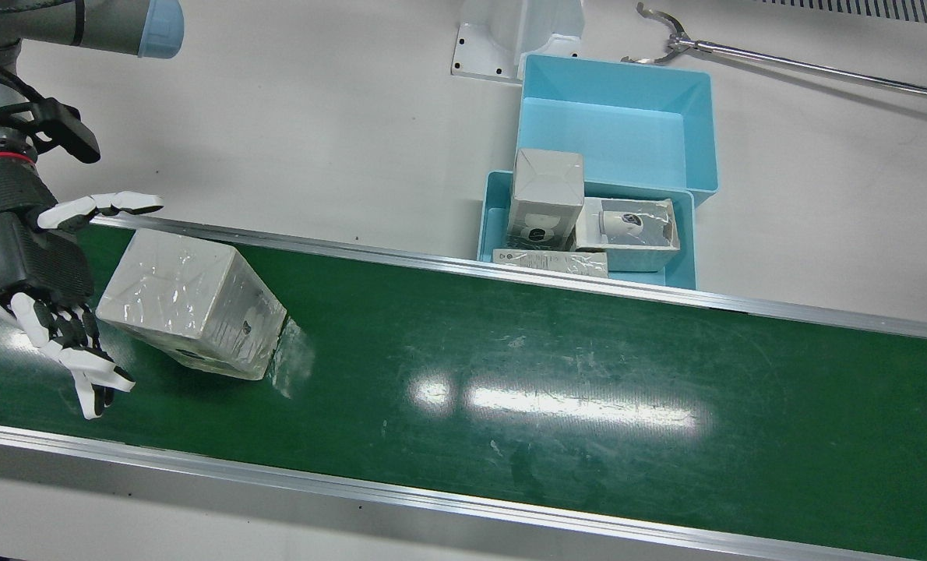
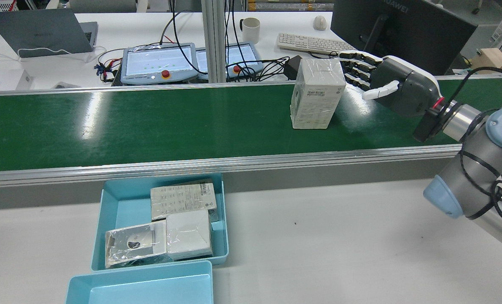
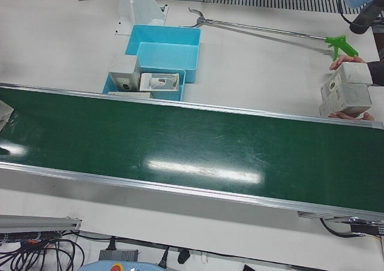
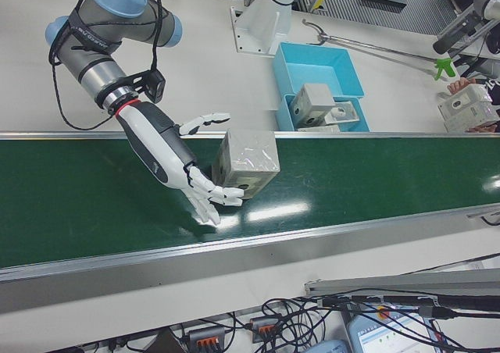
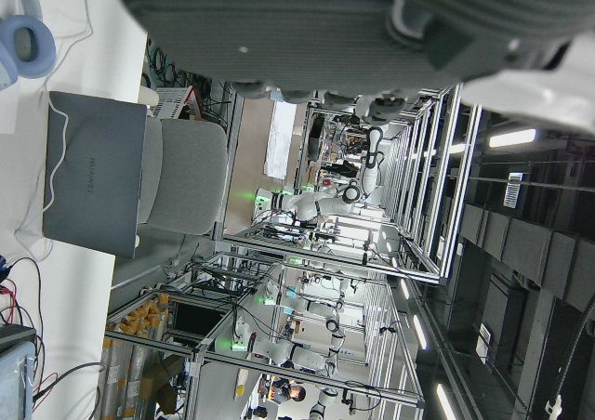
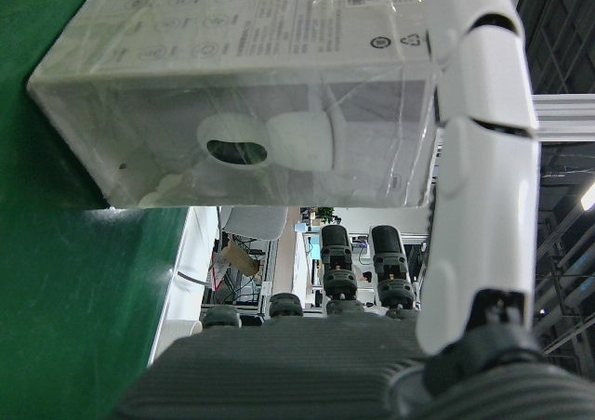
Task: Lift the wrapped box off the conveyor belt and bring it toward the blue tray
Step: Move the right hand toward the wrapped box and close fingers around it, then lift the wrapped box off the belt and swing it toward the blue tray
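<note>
One wrapped box (image 1: 191, 305) on the green conveyor belt (image 1: 557, 382), standing on end near the belt's right-arm end, closer to the robot-side rail than the operators' rail. Clear film over grey carton.

Two blue trays on the white counter (image 1: 315, 117), touching each other: the near tray (image 1: 488, 210), just beside the belt's robot-side rail, carries three wrapped cartons (image 1: 545, 199); the far tray (image 1: 619, 117) carries nothing. One long reach-grabber tool (image 1: 783, 62) lies on the counter past the trays.

At the belt's left-arm end, a person's hands (image 3: 348, 60) hold two stacked boxes (image 3: 348, 91).

Right hand (image 1: 66, 300): fingers spread wide, palm turned to the box. Thumb (image 1: 101, 204) reaches over the rail side; other fingers (image 1: 89, 374) fan out along the belt side. Bracketing the box; contact cannot be confirmed. Forearm angled down over the belt.

Left hand (image 5: 372, 30): its palm edge shows in its own camera; fingers are spread open.
</note>
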You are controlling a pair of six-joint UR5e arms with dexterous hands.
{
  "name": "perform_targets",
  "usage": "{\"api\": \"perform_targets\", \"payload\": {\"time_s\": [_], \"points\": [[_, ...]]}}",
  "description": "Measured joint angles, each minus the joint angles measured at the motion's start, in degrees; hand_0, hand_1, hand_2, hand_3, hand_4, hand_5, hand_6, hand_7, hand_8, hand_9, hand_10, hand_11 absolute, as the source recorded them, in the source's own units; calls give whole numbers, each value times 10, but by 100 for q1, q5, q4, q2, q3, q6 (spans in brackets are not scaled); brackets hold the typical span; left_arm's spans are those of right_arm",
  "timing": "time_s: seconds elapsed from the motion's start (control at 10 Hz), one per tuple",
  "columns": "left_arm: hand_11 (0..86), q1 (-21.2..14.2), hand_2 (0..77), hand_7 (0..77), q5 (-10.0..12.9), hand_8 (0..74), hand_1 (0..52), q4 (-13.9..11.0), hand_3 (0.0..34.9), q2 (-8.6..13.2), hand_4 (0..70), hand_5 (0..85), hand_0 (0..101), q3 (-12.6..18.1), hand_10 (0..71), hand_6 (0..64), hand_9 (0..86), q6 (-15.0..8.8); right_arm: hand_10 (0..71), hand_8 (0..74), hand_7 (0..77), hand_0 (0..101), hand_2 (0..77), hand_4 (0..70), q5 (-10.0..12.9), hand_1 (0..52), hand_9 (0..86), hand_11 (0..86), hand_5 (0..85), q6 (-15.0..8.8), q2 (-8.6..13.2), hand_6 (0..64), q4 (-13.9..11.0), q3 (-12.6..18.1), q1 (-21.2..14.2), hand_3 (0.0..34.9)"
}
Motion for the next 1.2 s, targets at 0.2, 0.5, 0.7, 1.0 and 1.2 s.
{"api": "perform_targets", "payload": {"time_s": [0.2, 0.5, 0.7, 1.0, 1.2], "points": [[0, 0, 11, 5, 0, 5, 0, 0, 0, 0, 0, 11, 0, 0, 5, 0, 0, 0, 0, 0, 180, 476, 175, 49, 5, 169, 27, 16, 240, -50, 219, 11, -26, -157, -34, 138], [0, 0, 11, 5, 0, 5, 0, 0, 0, 0, 0, 11, 0, 0, 5, 0, 0, 0, 0, 0, 180, 476, 185, 49, 117, 164, 27, 16, 245, -250, 447, 11, -55, -226, -231, 149], [0, 0, 11, 5, 0, 5, 0, 0, 0, 0, 0, 11, 0, 0, 5, 0, 0, 0, 0, 87, 300, 527, 311, 147, 364, 191, 153, 16, 322, -298, 479, 120, -243, -181, -313, 147], [0, 0, 5, 5, 0, 5, 0, 0, 0, 0, 0, 11, 0, 0, 5, 0, 0, 0, 240, 251, 376, 557, 349, 240, 504, 125, 300, 191, 404, -347, 400, 196, -845, 266, -253, 86], [0, 0, 11, 5, 0, 5, 0, 0, 0, 0, 0, 11, 0, 0, 0, 0, 0, 0, 387, 376, 469, 522, 382, 300, 635, 27, 420, 311, 485, -423, 311, 273, -1530, 1023, -166, 28]]}}
